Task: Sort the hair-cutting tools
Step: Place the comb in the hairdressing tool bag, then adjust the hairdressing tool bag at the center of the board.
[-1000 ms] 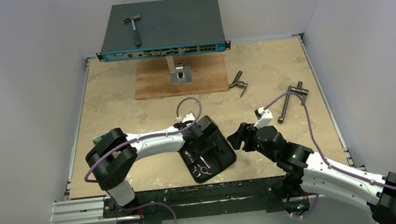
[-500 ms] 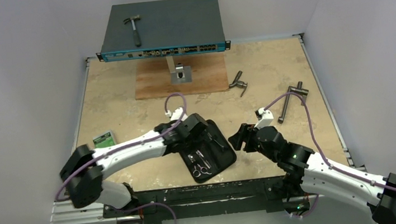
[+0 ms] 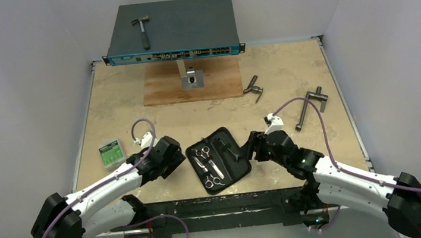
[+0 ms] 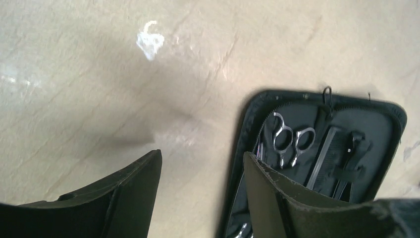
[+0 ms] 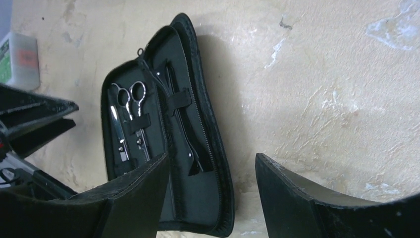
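A black zip case (image 3: 242,164) lies open near the table's front edge. Two silver scissors (image 3: 202,154) (image 3: 215,182) are strapped in its left half. The black comb (image 4: 323,153) and the black hair clip (image 4: 354,145) are in its right half. My left gripper (image 3: 178,158) is open just left of the case, holding nothing. In the left wrist view its fingertips (image 4: 148,168) frame bare table beside the case (image 4: 247,124). My right gripper (image 3: 252,148) is open at the case's right edge (image 5: 218,168), with nothing between its fingers (image 5: 277,178). The scissors (image 5: 128,96) show in the right wrist view.
A green and white box (image 3: 110,152) lies behind my left arm. Two grey T-handled tools (image 3: 254,87) (image 3: 309,106) lie at the right. At the back, a network switch (image 3: 185,23) with a hammer (image 3: 142,31) on it stands above a wooden board (image 3: 160,89).
My left arm has drawn back leftward off the case, its gripper opening on the way. The case and its contents are now uncovered. The right gripper has edged closer to the case.
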